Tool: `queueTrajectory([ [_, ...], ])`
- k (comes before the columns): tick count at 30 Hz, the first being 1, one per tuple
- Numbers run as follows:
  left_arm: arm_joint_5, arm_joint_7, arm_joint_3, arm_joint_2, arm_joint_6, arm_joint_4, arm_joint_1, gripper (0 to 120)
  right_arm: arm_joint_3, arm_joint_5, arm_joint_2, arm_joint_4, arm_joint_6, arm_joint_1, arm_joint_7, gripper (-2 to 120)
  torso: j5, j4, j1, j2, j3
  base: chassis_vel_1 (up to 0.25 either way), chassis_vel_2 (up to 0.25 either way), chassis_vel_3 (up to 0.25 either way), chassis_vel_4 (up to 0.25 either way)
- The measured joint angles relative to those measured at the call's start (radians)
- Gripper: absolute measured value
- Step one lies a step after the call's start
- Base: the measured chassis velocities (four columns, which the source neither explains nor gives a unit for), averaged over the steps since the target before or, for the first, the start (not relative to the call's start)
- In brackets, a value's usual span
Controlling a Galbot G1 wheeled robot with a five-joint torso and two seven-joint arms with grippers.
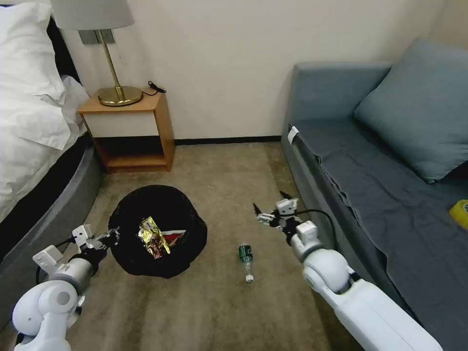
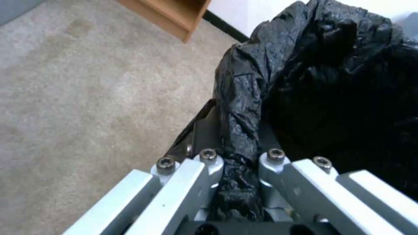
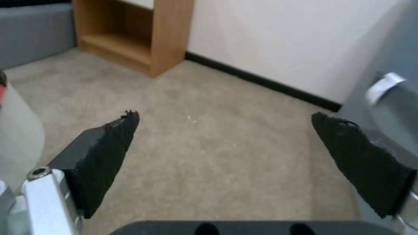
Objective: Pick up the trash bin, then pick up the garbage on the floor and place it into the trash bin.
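The trash bin [image 1: 130, 253], round and lined with a glossy black bag [image 2: 331, 81], stands on the carpet at the lower left. A gold-brown foil wrapper [image 1: 153, 237] and a red-and-white packet [image 1: 174, 236] lie inside it. My left gripper [image 1: 110, 239] is shut on the bin's near-left rim; in the left wrist view the gripper [image 2: 237, 143] pinches the bunched bag edge. A small clear bottle with a green label [image 1: 245, 257] lies on the floor right of the bin. My right gripper [image 1: 271, 210] hovers open beyond and right of the bottle, its fingers [image 3: 109, 147] spread wide over bare carpet.
A wooden nightstand [image 1: 132, 130] with a brass lamp [image 1: 117, 92] stands against the back wall. The bed [image 1: 34, 146] runs along the left and a grey-blue sofa [image 1: 370, 185] along the right, with a yellow tape roll [image 1: 460, 212] on it. Open carpet lies between them.
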Motion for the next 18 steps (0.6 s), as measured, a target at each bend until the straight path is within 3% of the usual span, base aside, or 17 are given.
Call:
queueTrajectory([
  [12,-0.010,0.017,-0.056,0.007,-0.008,0.000,0.024,4,-0.139,0.069,0.128,-0.202,-0.018,0.148,0.018,100,-0.0003,0.0001,0.000,0.000,0.000,0.000,0.000,0.000,0.000],
  [15,-0.019,0.022,-0.079,0.014,-0.011,0.008,0.032,4,-0.201,0.182,0.165,-0.250,-0.122,0.200,0.060,100,-0.0005,0.0002,0.000,0.000,0.000,0.000,0.000,0.000,0.000],
  [18,-0.023,0.024,-0.085,0.019,-0.012,0.012,0.033,4,-0.223,0.224,0.173,-0.270,-0.166,0.215,0.083,100,-0.0002,0.0001,0.000,0.000,0.000,0.000,0.000,0.000,0.000],
])
